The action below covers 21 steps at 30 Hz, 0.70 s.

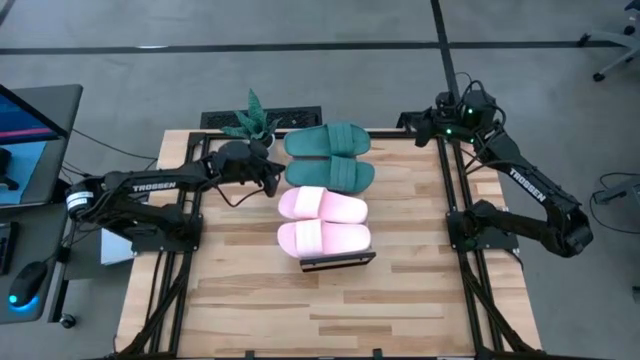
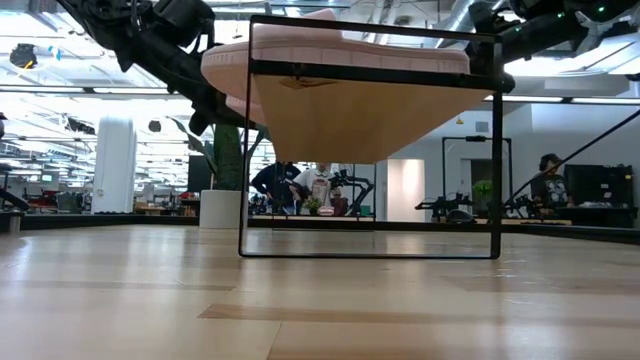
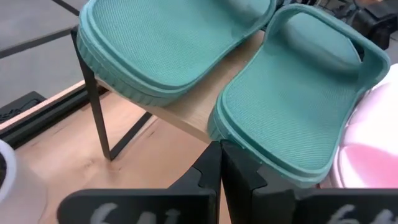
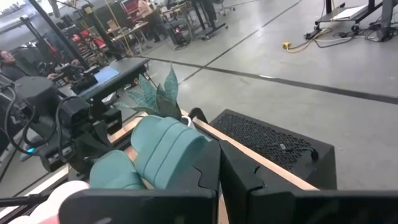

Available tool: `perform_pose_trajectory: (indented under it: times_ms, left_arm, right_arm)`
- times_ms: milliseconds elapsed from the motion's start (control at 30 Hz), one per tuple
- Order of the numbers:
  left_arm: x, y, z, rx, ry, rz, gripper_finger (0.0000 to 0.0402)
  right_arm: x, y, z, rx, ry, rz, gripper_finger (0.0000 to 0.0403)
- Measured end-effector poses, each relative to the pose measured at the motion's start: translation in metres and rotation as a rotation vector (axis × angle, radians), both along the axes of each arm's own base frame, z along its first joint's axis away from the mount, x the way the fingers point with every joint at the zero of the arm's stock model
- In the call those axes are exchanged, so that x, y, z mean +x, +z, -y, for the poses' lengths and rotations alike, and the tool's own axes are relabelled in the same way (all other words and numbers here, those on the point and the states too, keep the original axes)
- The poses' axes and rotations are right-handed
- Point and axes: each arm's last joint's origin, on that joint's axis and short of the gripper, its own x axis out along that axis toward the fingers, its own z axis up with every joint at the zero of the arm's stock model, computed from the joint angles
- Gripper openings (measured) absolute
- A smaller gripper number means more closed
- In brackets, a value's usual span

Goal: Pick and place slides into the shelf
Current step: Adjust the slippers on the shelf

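Note:
The shelf [image 1: 338, 262] stands mid-table, and all the slides lie across its wood top [image 3: 180, 112]. Two green slides [image 1: 328, 140] [image 1: 332, 175] lie at its far end. Two pink slides [image 1: 322, 205] [image 1: 322, 238] lie nearer. The low view shows the shelf's dark frame [image 2: 370, 255] with a pink slide [image 2: 300, 50] on top. My left gripper [image 1: 274, 182] is shut at the left end of the nearer green slide [image 3: 280, 118]. My right gripper [image 1: 425, 125] is shut and raised over the table's far right corner, holding nothing. My left gripper [image 3: 219, 162] comes nearly level from the table's left. Its shut fingertips [image 3: 214, 149] are right at the rim of the nearer green slide's end [image 3: 227, 127]. I cannot tell whether they touch it. The slide lies flat on the shelf top.
A small potted plant [image 1: 250, 120] stands just beyond my left gripper at the far edge, its white pot [image 3: 12, 186] close by. A black vented box [image 4: 273, 146] sits behind the table's far edge. Bare tabletop [image 1: 330, 310] lies toward the near edge.

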Motion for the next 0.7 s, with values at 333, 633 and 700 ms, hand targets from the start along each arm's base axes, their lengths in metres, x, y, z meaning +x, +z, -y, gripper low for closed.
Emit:
perform_pose_trajectory:
  times_ms: [333,633,700]
  left_arm:
    - [0.004,-0.002,0.012,-0.031,-0.02,-0.019,0.0]
    - [-0.002,-0.002,0.018,-0.024,0.014,-0.061,0.0]
    - [-0.005,0.003,0.018,-0.004,0.042,-0.045,0.0]
  right_arm:
    - [0.0,-0.001,0.0,0.008,0.002,-0.008,0.0]
    - [0.0,-0.001,0.0,0.007,0.002,-0.008,0.0001]
    - [0.0,-0.001,0.0,-0.001,0.003,-0.011,0.0001]
